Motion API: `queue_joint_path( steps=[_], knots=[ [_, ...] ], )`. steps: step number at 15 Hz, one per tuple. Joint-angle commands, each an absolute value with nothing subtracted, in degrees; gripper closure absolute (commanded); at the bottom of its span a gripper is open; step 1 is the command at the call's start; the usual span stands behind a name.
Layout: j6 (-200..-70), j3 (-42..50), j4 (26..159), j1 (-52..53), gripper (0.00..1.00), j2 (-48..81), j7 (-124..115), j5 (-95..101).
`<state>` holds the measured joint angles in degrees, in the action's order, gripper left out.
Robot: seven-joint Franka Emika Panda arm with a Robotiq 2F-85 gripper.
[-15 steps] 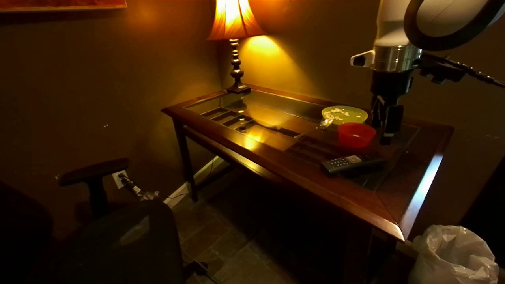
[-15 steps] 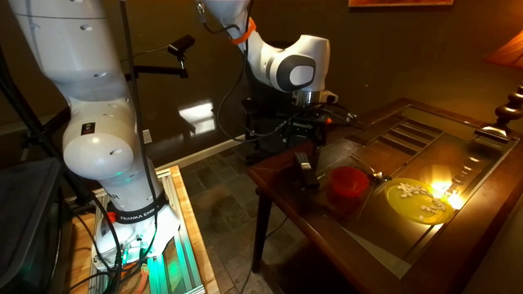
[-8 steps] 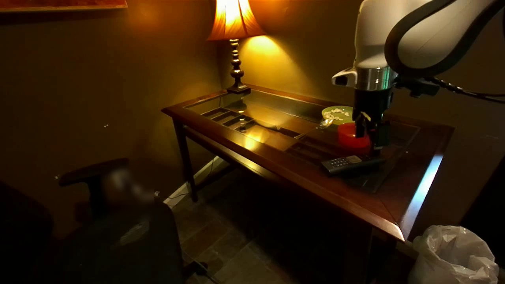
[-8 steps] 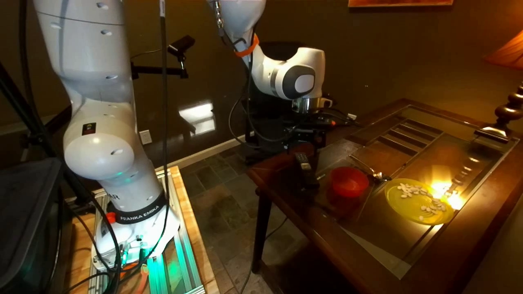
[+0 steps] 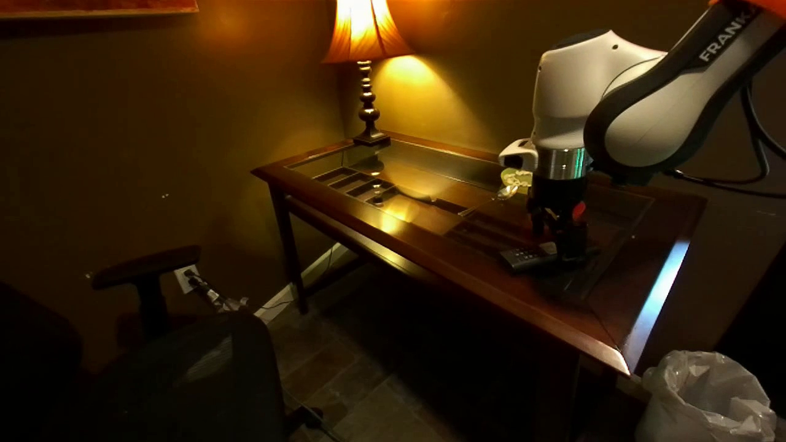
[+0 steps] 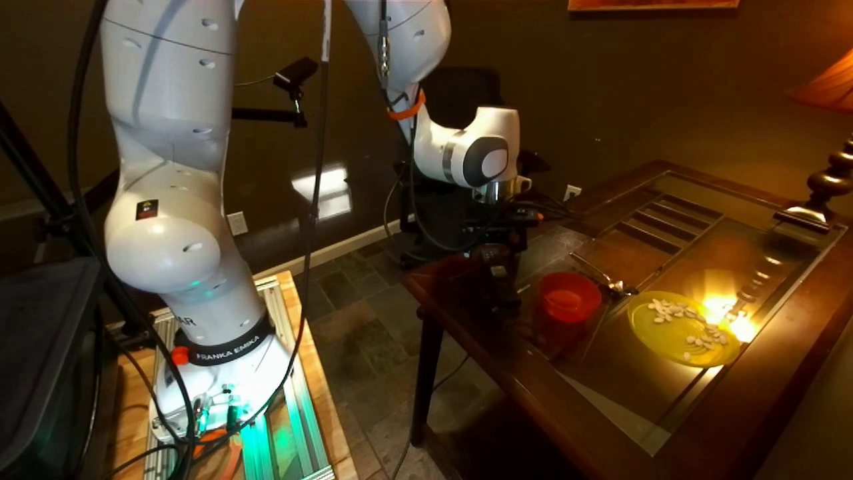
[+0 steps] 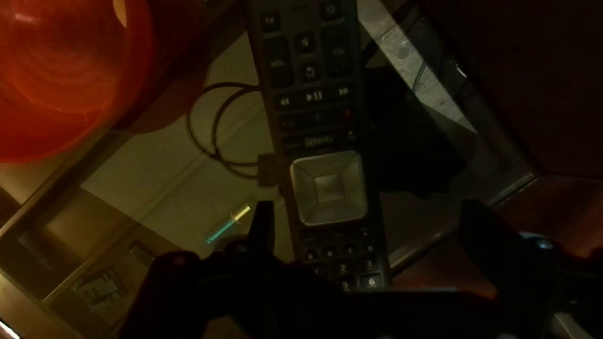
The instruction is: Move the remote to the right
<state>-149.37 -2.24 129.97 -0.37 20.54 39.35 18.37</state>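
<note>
The remote (image 7: 311,94) is a dark oblong slab with a grey pad, lying flat on the table (image 5: 466,276). In the wrist view it runs top to bottom, its lower end hidden behind the gripper. In the exterior views, its keypad end (image 5: 521,258) shows beside the fingers, and it is dark and partly covered by the gripper (image 6: 496,270). My gripper (image 7: 367,205) is open and low over the remote. One finger is left of the remote, close to its edge; the other stands farther off to its right. Neither seems to touch it.
A red bowl (image 6: 570,297) stands close beside the remote, also in the wrist view (image 7: 70,84). A yellow-green bowl (image 6: 656,339) with white pieces and a spoon (image 6: 620,288) lie beyond. A lamp (image 5: 368,113) stands at the far corner. The table's wooden edge (image 5: 651,307) is near.
My gripper has come down from above the table onto the remote's place, moving left in an exterior view. The remote and bowls have not moved.
</note>
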Motion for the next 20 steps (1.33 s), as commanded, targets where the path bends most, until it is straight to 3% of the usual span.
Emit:
queue_joint_path(
  steps=[1, 5, 6, 7, 13, 20],
  knots=[
    [-151.64, -1.49, 127.69, 0.59, 0.00, 23.52, 37.79, 22.17],
    [-151.82, -0.97, 126.18, 1.19, 0.00, 25.35, 37.11, 24.80],
    [-151.64, -0.91, 125.83, 1.27, 0.18, 25.71, 37.09, 25.33],
    [-151.41, -0.83, 125.62, 1.37, 0.28, 25.94, 37.01, 25.79],
    [-149.85, -2.36, 125.83, -0.24, 0.69, 25.27, 39.68, 24.11],
    [-130.81, -6.94, 126.20, -5.35, 0.71, 17.87, 45.99, 8.37]
  ],
)
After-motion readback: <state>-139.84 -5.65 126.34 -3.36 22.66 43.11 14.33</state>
